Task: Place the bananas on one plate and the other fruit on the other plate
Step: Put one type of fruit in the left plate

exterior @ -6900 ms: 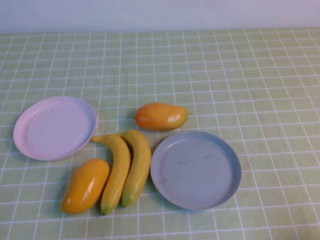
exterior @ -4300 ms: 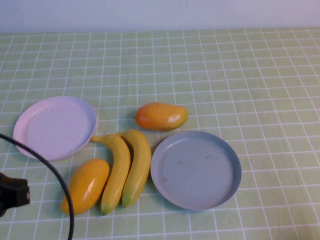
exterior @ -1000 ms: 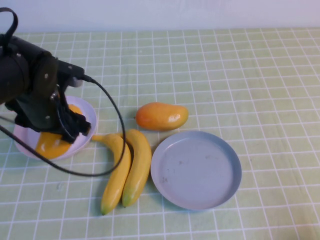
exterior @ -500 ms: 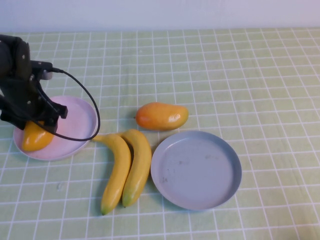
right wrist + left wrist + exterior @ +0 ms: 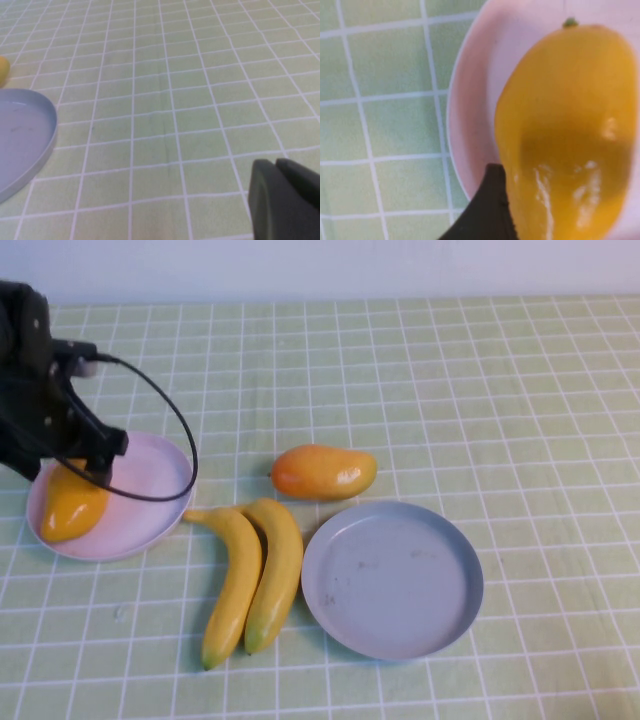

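One mango [image 5: 66, 505] lies on the left part of the pink-lilac plate [image 5: 150, 480]. My left gripper [image 5: 78, 465] hovers just over its far end, open; in the left wrist view one dark finger [image 5: 487, 207] stands beside the mango [image 5: 570, 125] above the plate's rim [image 5: 465, 125]. The second mango [image 5: 323, 472] lies on the cloth in the middle. Two bananas [image 5: 255, 575] lie side by side left of the empty grey-blue plate [image 5: 392, 578]. My right gripper [image 5: 276, 165] is shut and empty over bare cloth, right of the grey-blue plate [image 5: 22, 135]; it is out of the high view.
A green checked cloth [image 5: 480, 390] covers the table. The left arm's black cable [image 5: 185, 455] loops over the pink plate's right side. A white wall runs along the far edge.
My left arm carried the mango leftwards across the pink plate, set it down near the left rim, and has drawn back from it. More of the mango shows now.
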`<act>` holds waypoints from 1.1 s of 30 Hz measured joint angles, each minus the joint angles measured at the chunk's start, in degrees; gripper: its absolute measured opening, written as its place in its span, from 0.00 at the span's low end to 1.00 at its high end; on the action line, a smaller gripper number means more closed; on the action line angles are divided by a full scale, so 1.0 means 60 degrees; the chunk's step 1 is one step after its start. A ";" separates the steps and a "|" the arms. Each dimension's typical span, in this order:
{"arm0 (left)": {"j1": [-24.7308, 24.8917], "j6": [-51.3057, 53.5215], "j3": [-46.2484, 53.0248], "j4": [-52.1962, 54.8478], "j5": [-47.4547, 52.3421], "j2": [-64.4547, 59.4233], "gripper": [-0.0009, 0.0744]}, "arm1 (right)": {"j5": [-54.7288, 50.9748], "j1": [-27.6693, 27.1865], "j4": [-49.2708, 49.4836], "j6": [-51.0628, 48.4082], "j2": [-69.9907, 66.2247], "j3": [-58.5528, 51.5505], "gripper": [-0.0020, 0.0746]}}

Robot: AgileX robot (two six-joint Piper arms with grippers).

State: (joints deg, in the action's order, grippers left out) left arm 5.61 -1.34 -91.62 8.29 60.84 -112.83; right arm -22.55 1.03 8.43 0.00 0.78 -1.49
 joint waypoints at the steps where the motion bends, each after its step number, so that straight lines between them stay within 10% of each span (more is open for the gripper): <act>1: 0.0000 0.0000 -0.0165 -0.0092 0.0192 0.0076 0.85 | 0.0000 0.0000 0.0000 0.0000 0.0000 0.0000 0.00; 20: 0.3524 1.1556 -0.1637 -0.3586 -0.1012 -0.0143 0.68 | 0.0000 0.0000 0.0000 0.0000 0.0000 0.0000 0.00; 33: 0.4174 1.3214 -0.1637 -0.4002 -0.2294 -0.1318 0.74 | 0.0000 0.0000 0.0000 0.0000 0.0000 0.0000 0.00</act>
State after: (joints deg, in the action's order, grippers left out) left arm 30.65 77.94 -101.44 -15.72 47.07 -120.74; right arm -22.55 1.03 8.43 0.00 0.78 -1.49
